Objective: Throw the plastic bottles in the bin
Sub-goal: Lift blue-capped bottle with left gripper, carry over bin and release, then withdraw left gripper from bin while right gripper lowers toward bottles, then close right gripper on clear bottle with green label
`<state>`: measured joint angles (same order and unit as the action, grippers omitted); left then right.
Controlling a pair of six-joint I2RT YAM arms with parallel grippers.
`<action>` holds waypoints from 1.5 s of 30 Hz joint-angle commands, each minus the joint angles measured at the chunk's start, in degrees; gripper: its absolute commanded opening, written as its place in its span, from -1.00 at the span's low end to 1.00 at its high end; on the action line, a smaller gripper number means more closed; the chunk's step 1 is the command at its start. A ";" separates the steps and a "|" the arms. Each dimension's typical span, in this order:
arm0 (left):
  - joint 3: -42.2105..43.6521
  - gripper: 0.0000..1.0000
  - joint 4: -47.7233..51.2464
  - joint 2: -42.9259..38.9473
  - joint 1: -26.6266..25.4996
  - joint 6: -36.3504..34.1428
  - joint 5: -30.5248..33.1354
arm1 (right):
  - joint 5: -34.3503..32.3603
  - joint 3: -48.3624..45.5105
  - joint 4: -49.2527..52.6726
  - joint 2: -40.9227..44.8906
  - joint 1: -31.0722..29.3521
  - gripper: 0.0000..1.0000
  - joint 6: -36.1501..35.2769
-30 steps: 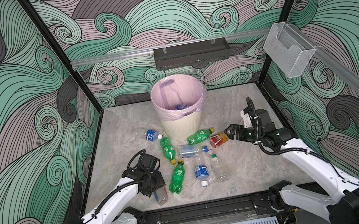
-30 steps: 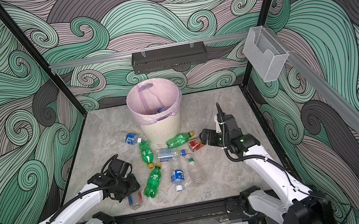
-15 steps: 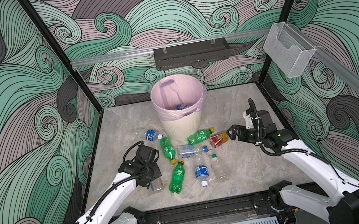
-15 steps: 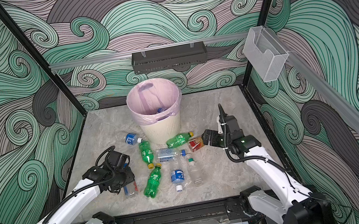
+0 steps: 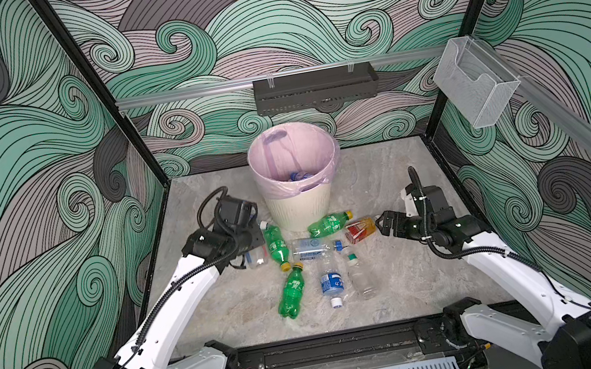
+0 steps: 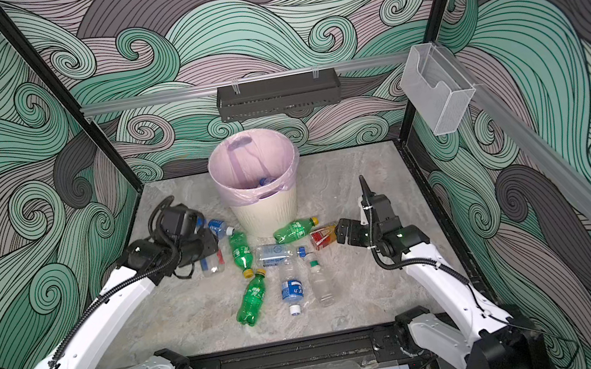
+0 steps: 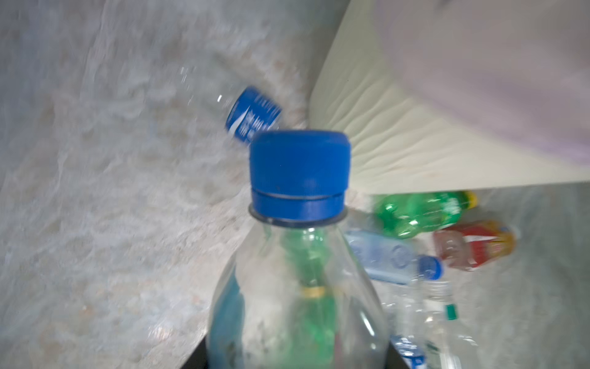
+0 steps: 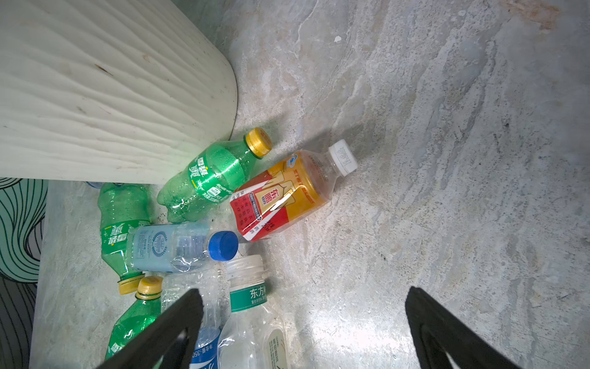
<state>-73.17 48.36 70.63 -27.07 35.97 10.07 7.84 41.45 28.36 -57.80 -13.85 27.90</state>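
My left gripper (image 5: pixel 253 251) is clamped round a clear bottle (image 7: pixel 298 255), smooth and see-through with a blue cap, just left of the bin (image 5: pixel 300 209). The bin is a cream ribbed tub with a thin pink liner, standing far centre. My right gripper (image 8: pixel 303 292) hangs wide apart, holding nothing, beside the orange bottle (image 8: pixel 287 195): white cap, red label reading 东鹏. Against it lies a green bottle (image 8: pixel 210 179), marked 雪碧, yellow-capped, at the bin's base. Others lie scattered on the marbled grey floor (image 8: pixel 447 159).

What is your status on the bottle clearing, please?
Left gripper shut on clear bottle, near bin. Right gripper open, facing orange bottle. Other bottles loose on floor; bin mouth unobstructed.
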 commanded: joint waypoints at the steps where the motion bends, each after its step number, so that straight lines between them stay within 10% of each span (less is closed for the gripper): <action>1: -16.17 0.02 -0.55 6.46 0.74 -5.19 -4.53 | -0.76 -1.28 1.40 1.57 0.31 0.98 0.26; 8: -59.46 0.57 4.02 31.65 2.81 -3.88 -14.17 | 0.60 -2.13 2.60 3.53 -0.07 0.95 0.63; 11: -64.03 0.67 7.10 34.55 5.01 -3.77 -18.47 | -0.57 -0.68 6.85 5.01 -0.90 0.96 -2.74; 19: -28.42 0.80 -6.44 12.55 10.06 -3.71 -20.41 | 5.64 -1.87 6.39 7.00 -1.63 0.97 -6.09; 31: 8.26 0.84 -0.23 -11.04 13.45 -7.69 -16.34 | 4.78 0.59 5.31 -0.54 -10.73 0.91 -7.65; 45: 25.98 0.84 -4.45 -18.24 13.53 -1.69 -13.45 | -0.41 1.01 5.54 -7.26 -22.97 0.82 0.13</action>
<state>-47.97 45.15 53.21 -13.89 32.73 -4.69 9.98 41.76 33.45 -64.25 -35.44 25.71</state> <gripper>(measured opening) 0.919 0.911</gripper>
